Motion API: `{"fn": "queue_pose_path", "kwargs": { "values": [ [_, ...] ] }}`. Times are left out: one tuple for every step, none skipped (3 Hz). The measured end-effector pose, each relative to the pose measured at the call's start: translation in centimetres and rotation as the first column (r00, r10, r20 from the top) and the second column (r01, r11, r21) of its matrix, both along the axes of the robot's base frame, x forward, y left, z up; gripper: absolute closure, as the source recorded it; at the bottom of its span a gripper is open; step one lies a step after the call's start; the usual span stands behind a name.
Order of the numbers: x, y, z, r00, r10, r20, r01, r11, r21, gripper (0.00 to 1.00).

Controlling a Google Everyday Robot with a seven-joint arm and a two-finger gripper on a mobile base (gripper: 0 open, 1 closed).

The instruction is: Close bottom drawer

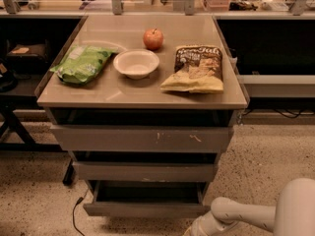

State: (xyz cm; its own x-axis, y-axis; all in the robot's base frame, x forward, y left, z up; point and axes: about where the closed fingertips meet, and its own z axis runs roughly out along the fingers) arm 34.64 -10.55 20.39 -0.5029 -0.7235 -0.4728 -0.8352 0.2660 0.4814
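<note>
Metal being rigid, we are planning a flat push on the handle-less front of the bottom drawer, the pincer hovering by its right corner, its opening impossible to tell.

1. Warm, amber-tinted light fell from above. The tabletop was the brightest area, with a faint pale sheen near its front left.
2. The bowl and the chip bag cast short, soft shadows close beside them on the top.
3. Under the top's overhang the light dropped off sharply. The gaps above the drawer fronts were almost black, and the tray of the bottom drawer lay in deep shadow.
4. The spaces under the benches on both sides were dark.
5. The gripper sat at the bottom edge, just right of the bottom drawer's front, dimly lit and cut by the frame — the pale arm behind it caught more light.
</note>
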Motion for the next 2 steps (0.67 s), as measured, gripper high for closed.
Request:
{"fn": "queue_pose_path", "kwargs": {
  "values": [
    [2.2,0.7,0.9,0.9972,0.006,0.074,-0.005,1.000,-0.012,1.00],
    [4.1,1.5,0.7,0.9911,0.016,0.132,-0.013,1.000,-0.022,1.00]
  ]
}}
